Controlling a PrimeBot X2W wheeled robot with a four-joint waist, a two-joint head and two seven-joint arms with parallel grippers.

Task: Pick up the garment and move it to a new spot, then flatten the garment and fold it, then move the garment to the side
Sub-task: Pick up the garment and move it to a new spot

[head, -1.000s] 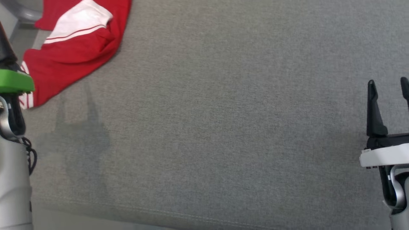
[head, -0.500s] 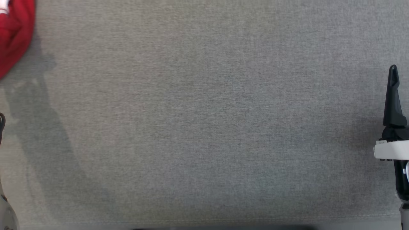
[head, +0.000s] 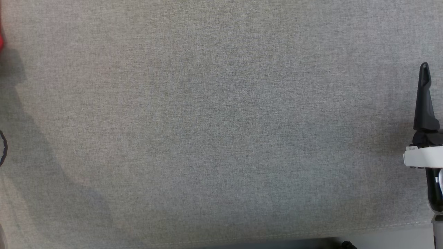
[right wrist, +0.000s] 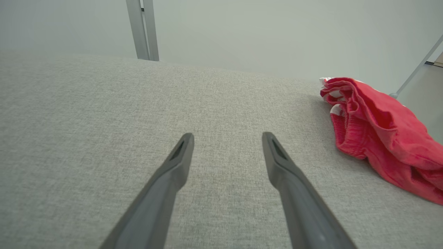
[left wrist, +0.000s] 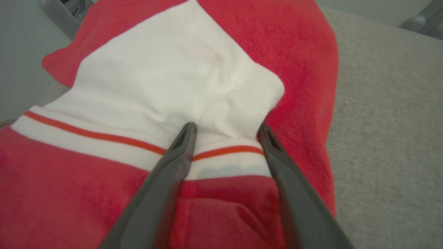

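The garment (left wrist: 214, 69) is red with a white panel and orange stripes, lying crumpled on the grey cloth-covered table (left wrist: 387, 138). My left gripper (left wrist: 226, 128) is open, its two fingertips pressed down on the garment with a bunched fold of the white panel between them. In the right wrist view another red garment (right wrist: 380, 138) lies folded at the far right of the table (right wrist: 104, 121). My right gripper (right wrist: 227, 138) hovers open over bare cloth, well apart from it. In the head view one of its fingers (head: 424, 100) stands at the right edge, and a red sliver of garment (head: 1, 38) at the left edge.
The table's front edge (head: 380, 228) runs along the bottom of the head view. A metal post (right wrist: 142, 29) rises behind the table against a pale wall, and a thin slanted rod (right wrist: 415, 69) stands beyond the other garment. A dark cable loop (head: 2, 148) shows at the left.
The head camera has swung right, so the garment and my left arm have slid off its left edge. The right gripper has shifted and come down a little, open.
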